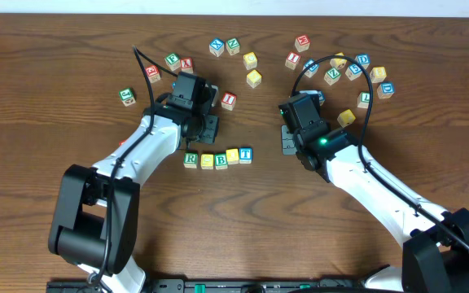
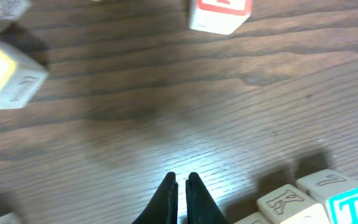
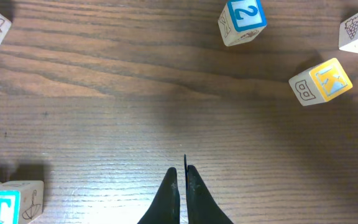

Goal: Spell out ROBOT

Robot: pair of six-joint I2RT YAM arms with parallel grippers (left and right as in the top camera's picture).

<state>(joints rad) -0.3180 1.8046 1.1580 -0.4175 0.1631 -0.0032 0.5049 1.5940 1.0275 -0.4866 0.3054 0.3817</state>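
The five ROBOT cubes lay in a row on the table [image 1: 39, 146], near the middle and a little to the left. A green R [image 1: 190, 159] sat at the left end. Next came a yellow cube [image 1: 207, 161], a green B [image 1: 221, 160], a second yellow cube [image 1: 233, 155] and a blue T [image 1: 245, 154] at the right end. Each cube touched or sat just beside the next, and the right end of the row bent slightly toward the far side.

The left gripper [image 2: 182, 185] hung just far of the row, its fingers pressed together on nothing. The right gripper [image 3: 182, 180] was to the right of the row and apart from it, also pressed together and empty.

Loose cubes lay scattered across the far half of the table. A red I [image 1: 229, 99] sat just far of the left gripper. A blue 2 [image 3: 244, 18] and a tilted yellow-faced cube [image 3: 322, 81] lay far of the right gripper.
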